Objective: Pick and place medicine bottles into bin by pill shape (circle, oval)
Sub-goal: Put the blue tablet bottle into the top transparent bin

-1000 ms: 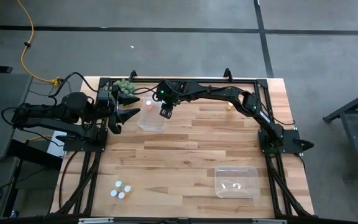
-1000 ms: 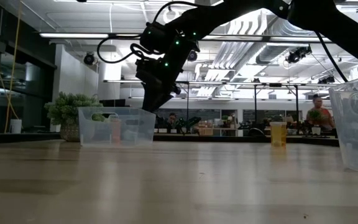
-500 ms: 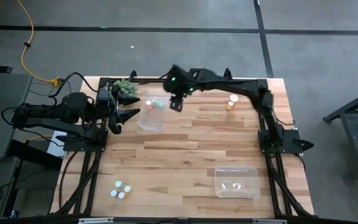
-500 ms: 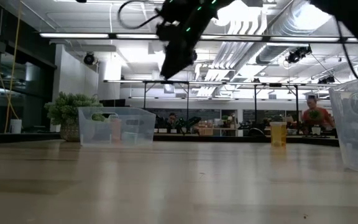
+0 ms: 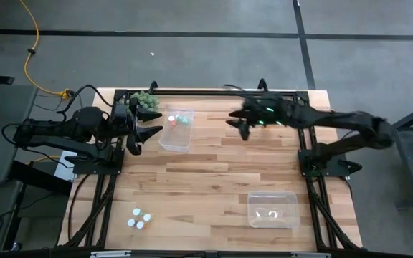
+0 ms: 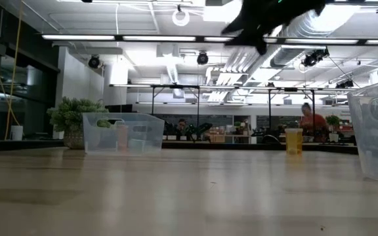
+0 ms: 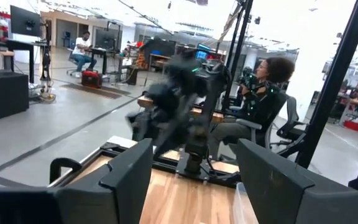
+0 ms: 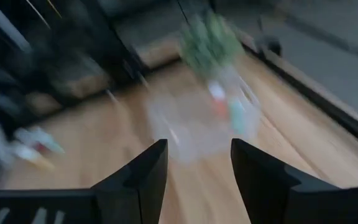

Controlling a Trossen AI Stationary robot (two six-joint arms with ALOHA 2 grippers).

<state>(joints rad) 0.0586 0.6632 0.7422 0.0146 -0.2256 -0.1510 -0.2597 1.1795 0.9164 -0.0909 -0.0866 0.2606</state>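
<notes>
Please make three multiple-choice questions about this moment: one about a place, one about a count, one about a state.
1. Where is the plant?
A. far left corner of the table
B. middle of the table
C. near right corner

2. How many clear bins are on the table?
A. one
B. two
C. four

3. How are the right gripper's fingers?
A. shut on a bottle
B. open, empty
C. hidden

Answers:
1 A, the high view shows the plant beside the left gripper.
2 B, the far bin and the near bin.
3 B, the right gripper shows a bare gap in its wrist view.
</notes>
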